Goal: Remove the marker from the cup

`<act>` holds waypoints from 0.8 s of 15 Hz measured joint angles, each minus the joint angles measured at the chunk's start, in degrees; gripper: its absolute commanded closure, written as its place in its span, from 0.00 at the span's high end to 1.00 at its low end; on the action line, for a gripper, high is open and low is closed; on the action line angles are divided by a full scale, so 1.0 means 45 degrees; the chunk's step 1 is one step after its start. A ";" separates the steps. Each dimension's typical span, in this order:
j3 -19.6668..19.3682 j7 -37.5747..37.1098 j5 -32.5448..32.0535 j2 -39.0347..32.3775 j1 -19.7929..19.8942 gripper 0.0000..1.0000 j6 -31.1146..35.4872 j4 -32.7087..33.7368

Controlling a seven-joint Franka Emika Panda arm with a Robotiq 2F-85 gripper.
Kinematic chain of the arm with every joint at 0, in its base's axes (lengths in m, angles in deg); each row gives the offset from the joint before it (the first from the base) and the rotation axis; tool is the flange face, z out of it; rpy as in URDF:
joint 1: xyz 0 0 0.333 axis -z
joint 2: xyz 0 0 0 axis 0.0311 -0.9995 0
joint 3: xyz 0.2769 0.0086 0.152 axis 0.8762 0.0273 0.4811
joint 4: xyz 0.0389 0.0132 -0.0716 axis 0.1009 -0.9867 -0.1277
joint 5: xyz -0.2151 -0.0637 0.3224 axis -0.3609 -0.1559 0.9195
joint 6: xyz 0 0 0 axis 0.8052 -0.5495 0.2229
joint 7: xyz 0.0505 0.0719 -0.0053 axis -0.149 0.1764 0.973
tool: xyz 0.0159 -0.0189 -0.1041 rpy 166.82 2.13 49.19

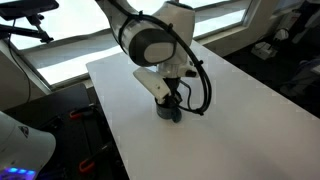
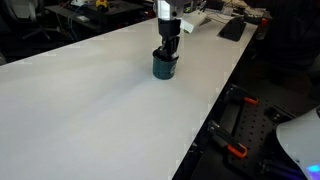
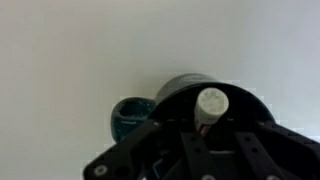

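Note:
The small dark cup (image 1: 172, 113) stands near the middle of the white table (image 1: 240, 120) in both exterior views (image 2: 164, 68). In the wrist view I look down into its dark round mouth (image 3: 180, 86), with its teal handle (image 3: 130, 113) at the left. The marker (image 3: 210, 102) stands in the cup, pale round end up, with a bit of reddish colour below it. My gripper (image 3: 212, 132) is lowered onto the cup mouth (image 2: 167, 50), a finger on each side of the marker. The fingers press on it.
The table's edges (image 2: 215, 110) drop off to dark floor and equipment. A keyboard-like dark object (image 2: 232, 29) lies at the far end of the table. Windows and a railing run behind the table (image 1: 60, 55).

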 measured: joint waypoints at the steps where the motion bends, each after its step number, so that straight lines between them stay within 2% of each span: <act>1: 0.0000 0.0000 -0.0010 0.0000 -0.0002 0.05 0.0000 0.0001; 12: 0.0228 0.0002 -0.0219 0.0198 -0.0178 0.05 0.0175 0.0028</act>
